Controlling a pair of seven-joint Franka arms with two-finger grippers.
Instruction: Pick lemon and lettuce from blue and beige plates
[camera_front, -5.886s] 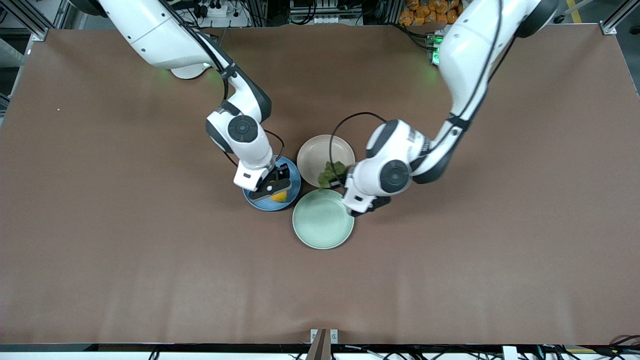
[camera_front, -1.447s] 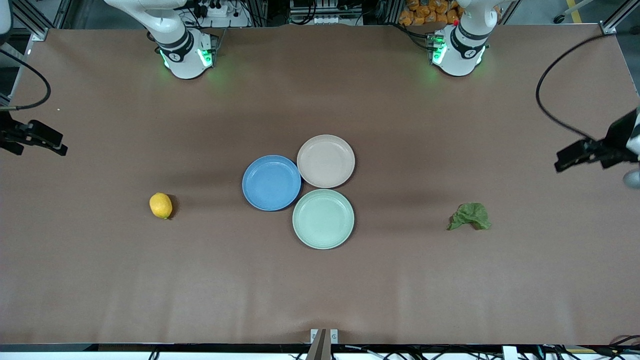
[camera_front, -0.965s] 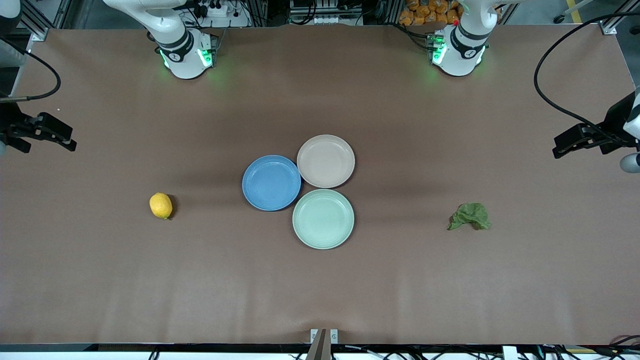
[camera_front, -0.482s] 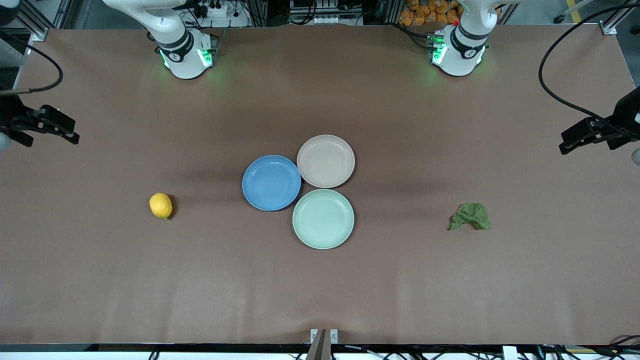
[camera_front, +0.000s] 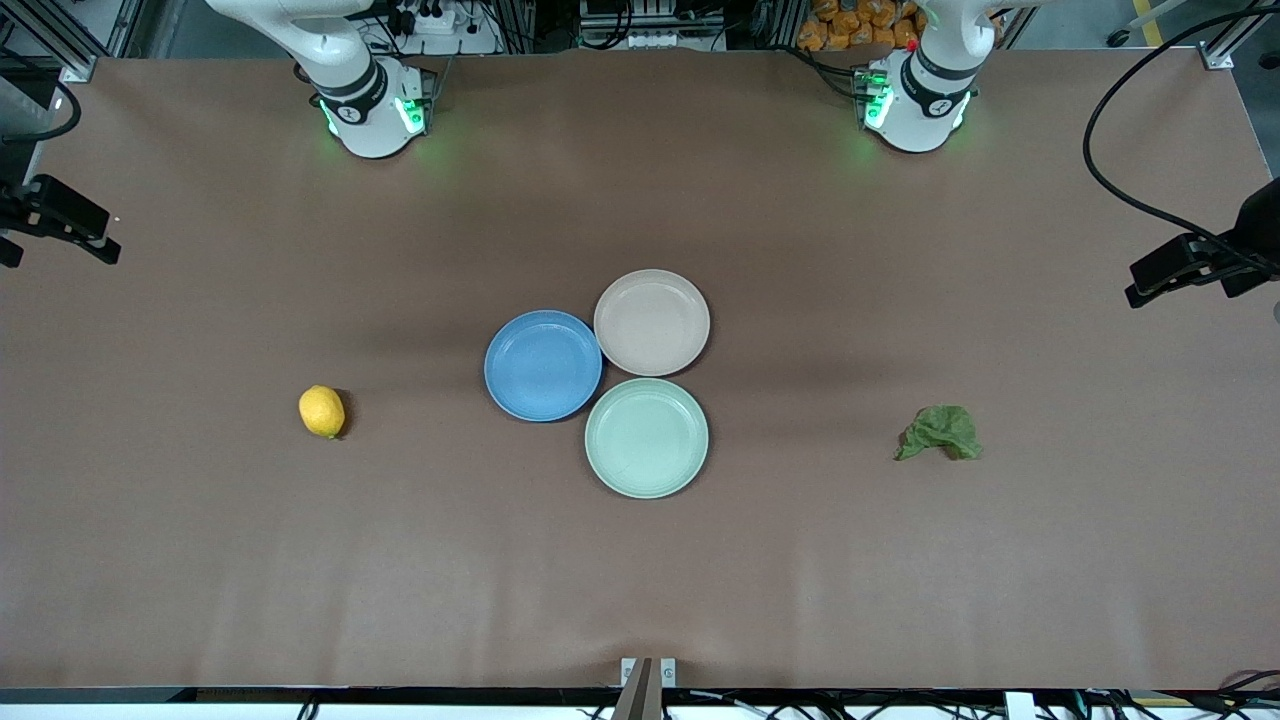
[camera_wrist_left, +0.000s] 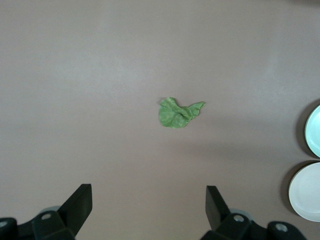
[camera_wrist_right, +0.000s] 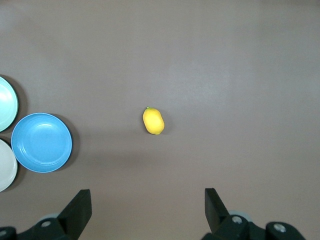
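On the table, around the mint plate: the scene laid out line by line.
Landmark: the mint plate (camera_front: 646, 438), pale green, round, shallow and rimmed, bare; it is the nearest to the front camera of 3 plates clustered mid-table.
Blue plate (camera_front: 543, 365): plain mid-blue, smooth, same shape, touching the mint plate toward the right arm's end and a little farther from the camera; nothing on it.
Beige plate (camera_front: 652, 322): light beige, farther from the camera than the mint plate, rim against rim with it; also bare.
Lemon (camera_front: 321, 411): small smooth oval, yellow-orange rind, on the brown table (camera_front: 640, 580) well apart from the mint plate, toward the right arm's end.
Lettuce (camera_front: 939, 433): 1 dark green wrinkled leaf, thin and crumpled, on the table well apart from the mint plate, toward the left arm's end.
Left gripper (camera_wrist_left: 148, 212): high over the table's left-arm end, far from the mint plate, fingers spread wide, holding nothing.
Right gripper (camera_wrist_right: 147, 212): high over the right-arm end, fingers likewise wide apart and empty.
Progress: both items are off their plates, so I judge the task done; nothing appears left.
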